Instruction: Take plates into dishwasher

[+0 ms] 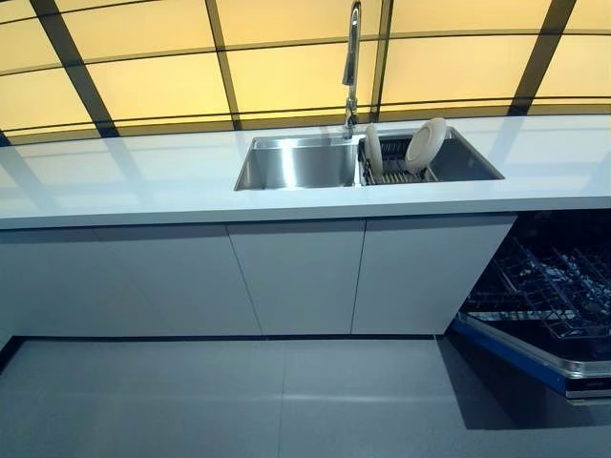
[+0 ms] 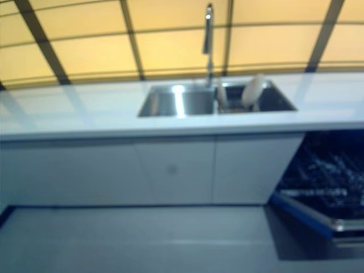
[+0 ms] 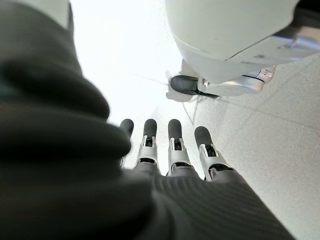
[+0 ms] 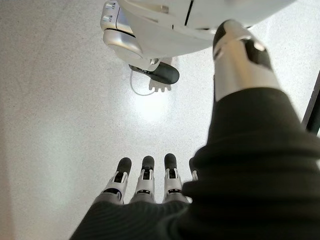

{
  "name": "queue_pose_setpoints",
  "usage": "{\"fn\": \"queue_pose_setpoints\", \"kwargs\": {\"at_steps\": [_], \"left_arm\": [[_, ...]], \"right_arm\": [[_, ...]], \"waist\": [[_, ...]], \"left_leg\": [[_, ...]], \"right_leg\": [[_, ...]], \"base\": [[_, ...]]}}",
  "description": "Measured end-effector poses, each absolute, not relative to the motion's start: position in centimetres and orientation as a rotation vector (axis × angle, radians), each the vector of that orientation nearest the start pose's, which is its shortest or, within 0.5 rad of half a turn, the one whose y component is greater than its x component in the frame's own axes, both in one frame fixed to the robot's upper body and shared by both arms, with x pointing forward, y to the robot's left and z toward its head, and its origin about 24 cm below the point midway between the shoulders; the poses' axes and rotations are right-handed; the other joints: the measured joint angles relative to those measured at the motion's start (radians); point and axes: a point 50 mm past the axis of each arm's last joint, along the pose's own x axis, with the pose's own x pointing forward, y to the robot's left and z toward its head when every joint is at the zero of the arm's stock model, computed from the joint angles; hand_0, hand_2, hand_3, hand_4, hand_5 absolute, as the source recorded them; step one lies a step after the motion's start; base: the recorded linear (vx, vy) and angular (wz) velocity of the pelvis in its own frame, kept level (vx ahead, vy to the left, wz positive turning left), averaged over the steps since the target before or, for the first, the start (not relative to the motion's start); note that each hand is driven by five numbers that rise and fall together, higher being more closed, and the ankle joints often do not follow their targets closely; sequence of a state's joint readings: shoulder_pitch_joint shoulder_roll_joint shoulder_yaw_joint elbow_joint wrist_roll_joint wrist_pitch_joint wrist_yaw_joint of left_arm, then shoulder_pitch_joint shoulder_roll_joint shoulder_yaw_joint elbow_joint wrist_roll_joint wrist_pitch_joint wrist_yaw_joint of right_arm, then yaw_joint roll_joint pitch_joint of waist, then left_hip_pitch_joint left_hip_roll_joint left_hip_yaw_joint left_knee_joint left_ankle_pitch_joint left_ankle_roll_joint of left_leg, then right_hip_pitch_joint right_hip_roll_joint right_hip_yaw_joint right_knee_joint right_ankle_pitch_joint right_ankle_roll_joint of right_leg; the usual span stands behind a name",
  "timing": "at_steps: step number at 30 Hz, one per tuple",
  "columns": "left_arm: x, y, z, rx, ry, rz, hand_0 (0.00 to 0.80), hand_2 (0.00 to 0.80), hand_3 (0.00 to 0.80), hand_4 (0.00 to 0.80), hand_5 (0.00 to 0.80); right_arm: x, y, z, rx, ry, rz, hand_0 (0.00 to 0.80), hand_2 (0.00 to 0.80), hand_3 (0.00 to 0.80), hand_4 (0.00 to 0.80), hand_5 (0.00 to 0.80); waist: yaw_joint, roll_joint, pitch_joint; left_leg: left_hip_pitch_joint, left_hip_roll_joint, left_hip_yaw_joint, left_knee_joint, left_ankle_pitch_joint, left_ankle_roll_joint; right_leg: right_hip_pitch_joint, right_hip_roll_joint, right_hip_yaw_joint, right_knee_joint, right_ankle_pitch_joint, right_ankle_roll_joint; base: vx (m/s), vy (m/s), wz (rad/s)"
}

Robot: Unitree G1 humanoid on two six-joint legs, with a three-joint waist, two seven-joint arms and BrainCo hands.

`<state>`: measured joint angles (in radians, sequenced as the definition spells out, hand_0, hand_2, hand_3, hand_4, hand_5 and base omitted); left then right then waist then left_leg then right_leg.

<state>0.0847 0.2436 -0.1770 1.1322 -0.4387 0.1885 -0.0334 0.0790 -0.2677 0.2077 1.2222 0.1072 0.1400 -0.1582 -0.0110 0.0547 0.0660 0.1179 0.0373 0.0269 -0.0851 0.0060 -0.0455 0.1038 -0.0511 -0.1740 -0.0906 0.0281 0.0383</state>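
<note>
Over bare floor, left hand [image 3: 170,150] and right hand [image 4: 145,182] are hanging with fingers straight, holding nothing. Toward one o'clock, two plates [image 1: 425,145] are standing on edge in the sink [image 1: 296,164] rack, the larger leaning right; at three o'clock the dishwasher [image 1: 549,296] is standing open.

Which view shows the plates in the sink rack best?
The left eye view: two white plates stand on edge in the rack in the sink's right basin, outlines clear. The right eye view shows them only blurred. Both wrist views show just floor and each open hand, no plates.
</note>
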Motion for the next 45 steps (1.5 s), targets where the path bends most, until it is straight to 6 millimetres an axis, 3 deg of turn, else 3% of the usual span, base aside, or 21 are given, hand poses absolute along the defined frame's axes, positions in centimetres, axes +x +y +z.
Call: {"fn": "queue_pose_setpoints", "kwargs": {"at_steps": [34,43,45], "left_arm": [[5.7,22.5,-16.8,-0.109,1.4,0.264,0.0,0.0,0.0,0.0,0.0],[6.0,22.5,-16.7,-0.108,1.394,0.261,0.0,0.0,0.0,0.0,0.0],[6.4,22.6,-16.7,-0.1,1.386,0.266,0.0,0.0,0.0,0.0,0.0]], "right_arm": [[4.8,-24.9,-16.5,-0.322,1.45,-0.151,0.0,0.0,0.0,0.0,0.0],[6.5,-24.7,-16.4,-0.365,1.415,-0.096,0.0,0.0,0.0,0.0,0.0],[7.7,-24.5,-16.2,-0.371,1.39,-0.07,0.0,0.0,0.0,0.0,0.0]], "waist": [[0.0,-0.009,0.003],[0.002,-0.021,0.007],[0.004,-0.028,0.021]], "left_leg": [[0.03,0.002,0.003,-0.004,-0.004,0.005],[0.03,0.005,0.002,0.001,-0.004,0.004],[0.006,0.019,0.003,0.066,-0.03,-0.005]], "right_leg": [[0.032,0.001,0.002,0.0,-0.003,-0.001],[0.031,0.005,0.002,0.002,-0.006,0.002],[0.023,0.011,0.003,0.021,-0.017,-0.008]], "base": [[0.0,-0.001,0.0],[0.022,-0.098,0.0],[-0.012,-0.194,-0.02]]}}
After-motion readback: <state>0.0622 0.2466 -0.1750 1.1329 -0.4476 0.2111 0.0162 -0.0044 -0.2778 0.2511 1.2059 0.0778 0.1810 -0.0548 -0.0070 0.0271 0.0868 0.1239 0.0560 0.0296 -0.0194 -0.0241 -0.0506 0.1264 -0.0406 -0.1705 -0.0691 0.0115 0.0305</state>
